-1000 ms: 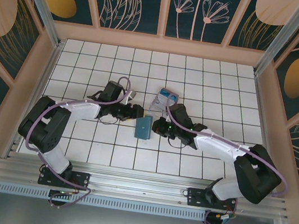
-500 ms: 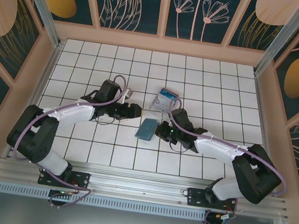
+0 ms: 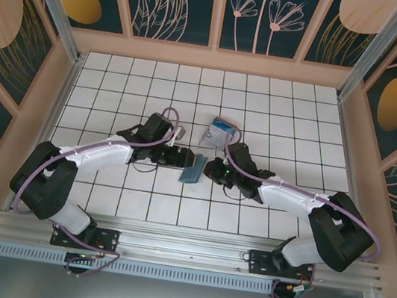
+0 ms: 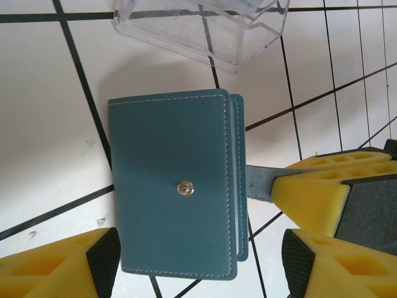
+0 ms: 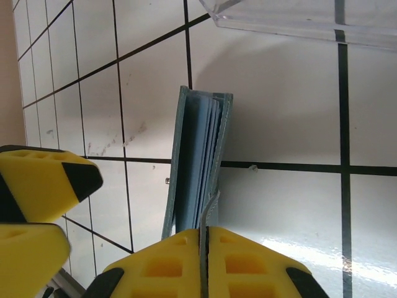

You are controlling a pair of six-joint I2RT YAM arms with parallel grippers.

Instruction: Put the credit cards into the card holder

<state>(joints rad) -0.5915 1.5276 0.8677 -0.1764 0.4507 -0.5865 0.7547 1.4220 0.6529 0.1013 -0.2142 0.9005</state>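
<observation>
Judging the card holder (image 4: 173, 211) soft and light, we pinch its flap in the right gripper (image 5: 203, 234). Our left gripper (image 4: 198, 257) stands wide.

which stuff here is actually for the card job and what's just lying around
For the job: card holder; blue card; right tool pinching the holder's tab.
Lying about: clear plastic box, the card seemingly inside it.

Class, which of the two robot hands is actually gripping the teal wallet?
The right hand, shut on the card holder's flap; the left hand stands open astride it.
</observation>
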